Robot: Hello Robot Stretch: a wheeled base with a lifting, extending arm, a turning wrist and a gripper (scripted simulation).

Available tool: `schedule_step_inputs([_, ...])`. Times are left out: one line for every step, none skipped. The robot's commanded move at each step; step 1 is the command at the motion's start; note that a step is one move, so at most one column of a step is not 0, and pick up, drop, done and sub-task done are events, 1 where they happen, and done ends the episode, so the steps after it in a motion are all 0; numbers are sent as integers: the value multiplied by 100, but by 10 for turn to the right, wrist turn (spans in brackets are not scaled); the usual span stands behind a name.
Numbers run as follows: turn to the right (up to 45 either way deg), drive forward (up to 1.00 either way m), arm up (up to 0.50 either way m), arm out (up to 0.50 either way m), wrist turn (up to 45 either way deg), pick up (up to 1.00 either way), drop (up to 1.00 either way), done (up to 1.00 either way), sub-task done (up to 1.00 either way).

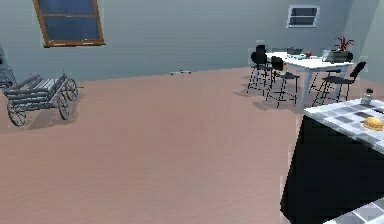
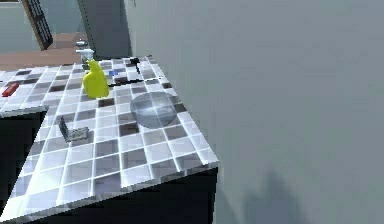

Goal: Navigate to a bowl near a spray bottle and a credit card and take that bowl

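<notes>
A brown wooden floor [image 1: 170, 140] runs to a grey-blue wall [image 1: 180, 35] bearing a wood-framed window [image 1: 70, 20]. At the forward view's right stands the black-sided desk with a grey-and-white checkered tile top [image 2: 110, 150]. By the far wall is a white dining table [image 1: 310, 62] ringed by black chairs [image 1: 262, 68], and on the forward view's left a grey wooden four-wheeled cart [image 1: 40, 95].

In the arm side view, the round clear glass bowl [image 2: 153, 109] sits on the desk near the edge along the grey wall, just beside the yellow spray bottle [image 2: 95, 80]. Small dark flat pieces [image 2: 125, 72] lie beyond the bottle, too small to identify. A small grey box [image 2: 70, 128] rests nearer. The end effector's state cannot be told.
</notes>
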Motion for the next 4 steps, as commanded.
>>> schedule_step_inputs([0, 0, 38, 0, 0, 0, 0, 0, 0])
schedule_step_inputs([0, 0, 0, 36, 0, 0, 0, 0, 0])
schedule_step_inputs([0, 0, 0, 0, 450, 0, 0, 0, 0])
schedule_step_inputs([0, 0, 0, 0, 450, 0, 0, 0, 0])
